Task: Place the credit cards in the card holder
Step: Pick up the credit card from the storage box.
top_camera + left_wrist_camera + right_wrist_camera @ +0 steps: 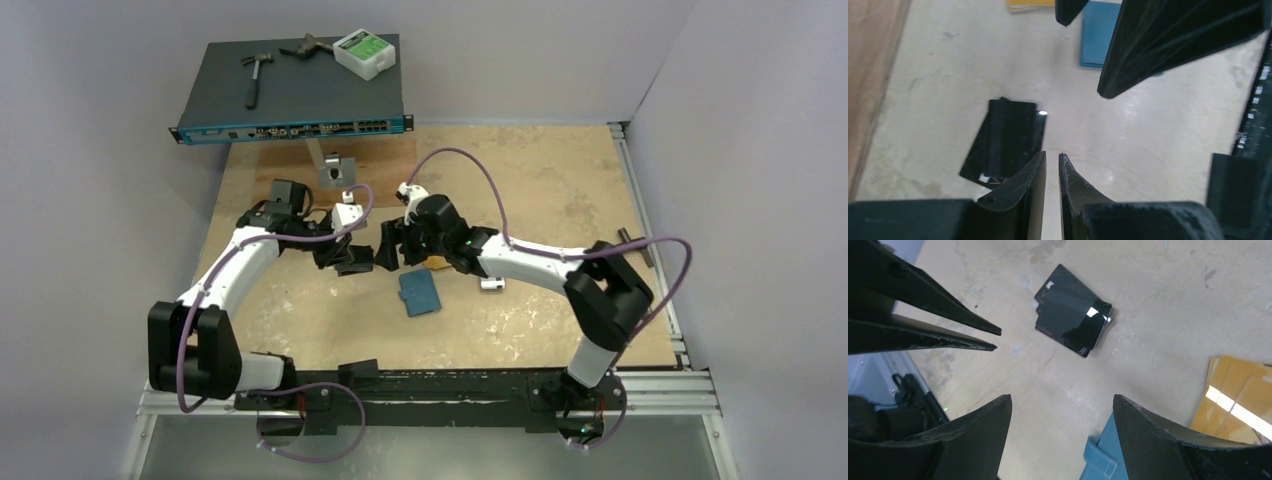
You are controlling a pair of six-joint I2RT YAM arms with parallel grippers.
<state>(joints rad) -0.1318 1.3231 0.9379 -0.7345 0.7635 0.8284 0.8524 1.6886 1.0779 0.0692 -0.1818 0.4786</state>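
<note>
The teal card holder [420, 292] lies closed on the table just in front of both grippers; it also shows as the card holder [1096, 35] and the card holder [1102, 456]. Orange-gold credit cards [1240, 400] lie stacked beside it, the credit cards [438, 263] being mostly hidden under the right arm. My left gripper [1052, 154] hovers with its jaws a narrow slit apart and nothing between them. A small stack of black cards lies partly under its fingers. My right gripper [1060, 402] stands wide open and empty, with its right finger over the holder's edge.
A dark flat rack unit [290, 95] stands at the back left, with a hammer [255, 75] and a white-green box [365, 52] on it. A grey bracket [333, 170] stands in front of it. A small silver object [492, 285] lies by the right forearm.
</note>
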